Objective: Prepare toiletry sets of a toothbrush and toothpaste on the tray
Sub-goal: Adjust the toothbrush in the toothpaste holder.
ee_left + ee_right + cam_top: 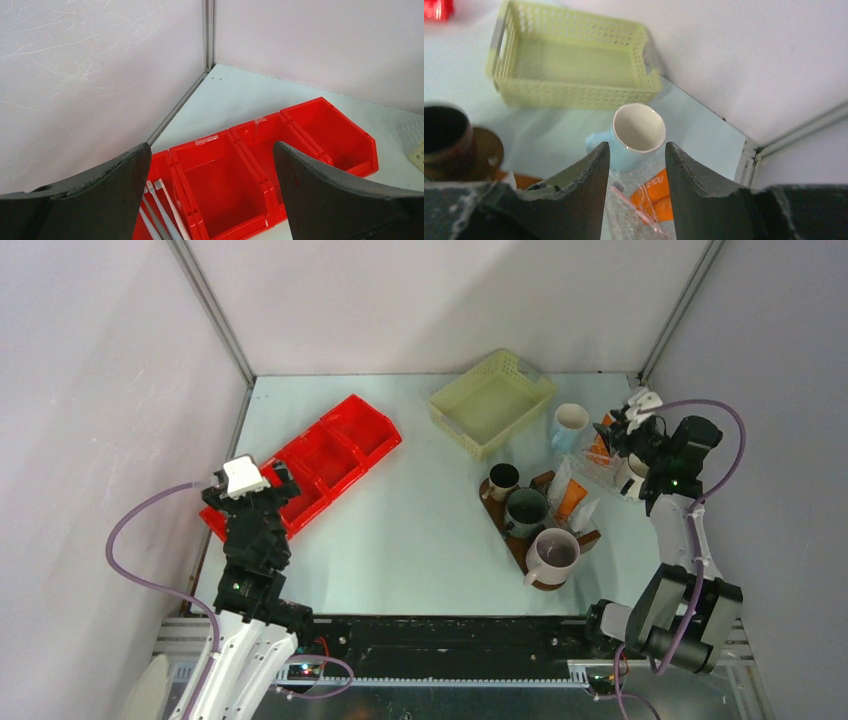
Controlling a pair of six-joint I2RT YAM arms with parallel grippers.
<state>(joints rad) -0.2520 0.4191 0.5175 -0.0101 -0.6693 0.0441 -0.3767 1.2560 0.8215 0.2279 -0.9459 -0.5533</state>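
Red bin (220,200): my left jaws spread wide above its toothbrushes (164,210), poised to pick, I reckon.
Right jaws: half spread, empty, over orange toothpaste (658,192) by the tabletop's (420,540) right edge.

1. Of the toothbrushes (167,210), only the heads and necks show. The handles run off the bottom edge, beside my left finger (100,200).
2. The dark brown mug (444,145) is blurred and cut by the left edge.
3. The orange tubes (655,191) lie under crinkled clear wrap, their lower ends behind my right fingers (704,200).

White lettering on orange toothpaste tube (659,192), too blurred to read
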